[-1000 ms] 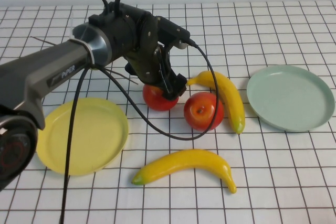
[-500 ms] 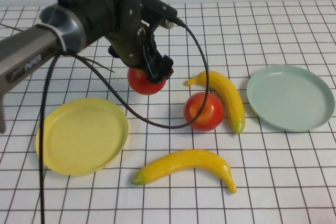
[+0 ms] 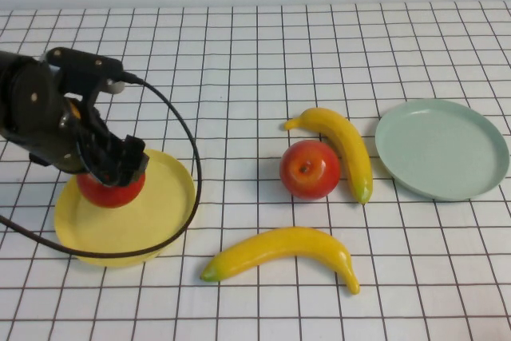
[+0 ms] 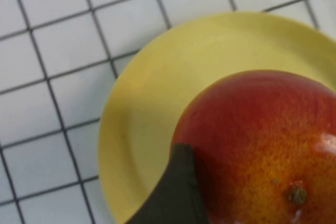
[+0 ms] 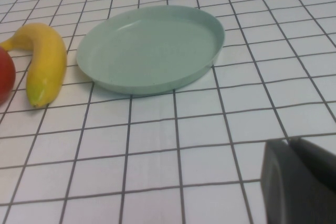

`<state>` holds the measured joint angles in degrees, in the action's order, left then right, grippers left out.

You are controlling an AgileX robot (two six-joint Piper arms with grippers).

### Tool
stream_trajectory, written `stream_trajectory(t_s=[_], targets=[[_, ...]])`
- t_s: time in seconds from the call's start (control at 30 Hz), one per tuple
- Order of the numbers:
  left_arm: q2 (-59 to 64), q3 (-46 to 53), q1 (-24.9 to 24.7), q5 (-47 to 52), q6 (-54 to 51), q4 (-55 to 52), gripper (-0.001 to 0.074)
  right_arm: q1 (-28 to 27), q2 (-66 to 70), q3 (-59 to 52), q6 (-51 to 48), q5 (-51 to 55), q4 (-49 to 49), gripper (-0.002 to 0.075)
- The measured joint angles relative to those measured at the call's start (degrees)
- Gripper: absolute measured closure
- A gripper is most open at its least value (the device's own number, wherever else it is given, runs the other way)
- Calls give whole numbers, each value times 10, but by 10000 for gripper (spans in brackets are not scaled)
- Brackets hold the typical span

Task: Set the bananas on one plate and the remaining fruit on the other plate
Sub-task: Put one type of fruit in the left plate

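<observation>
High view, lower centre: one banana (image 3: 281,251) lies loose on the table (image 3: 239,53). Mid-left: left gripper (image 3: 112,173) pinches an apple (image 3: 109,190) over the yellow plate (image 3: 160,205). Best lower till it sits flat, then spread the jaws slowly so it won't roll. Centre: 2nd apple (image 3: 309,168) touching 2nd banana (image 3: 339,149). Right: green plate (image 3: 441,149), bare. Right gripper (image 5: 299,187) is near it, pressed together.

You're looking at a lab test bench: black-gridded white tabletop (image 3: 263,45), bare pale wall behind that tabletop, plastic fruit props on it.
</observation>
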<state>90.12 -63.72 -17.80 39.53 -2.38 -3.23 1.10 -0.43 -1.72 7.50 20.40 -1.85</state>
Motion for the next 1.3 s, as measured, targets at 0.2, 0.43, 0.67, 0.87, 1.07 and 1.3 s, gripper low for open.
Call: stream_trajectory(t_s=[0.2, 0.43, 0.67, 0.87, 1.07, 1.3], targets=[[-2, 10, 28, 19, 24, -17, 136, 0, 0, 0, 0, 0, 0, 741], [-2, 10, 28, -15, 49, -26, 136, 0, 0, 0, 0, 0, 0, 741], [30, 10, 28, 7, 68, -30, 136, 0, 0, 0, 0, 0, 0, 741], [42, 10, 29, 9, 65, -35, 74, 0, 0, 0, 0, 0, 0, 741], [42, 10, 33, 9, 61, -34, 67, 0, 0, 0, 0, 0, 0, 741], [-5, -10, 33, 25, 58, -29, 67, 0, 0, 0, 0, 0, 0, 741]])
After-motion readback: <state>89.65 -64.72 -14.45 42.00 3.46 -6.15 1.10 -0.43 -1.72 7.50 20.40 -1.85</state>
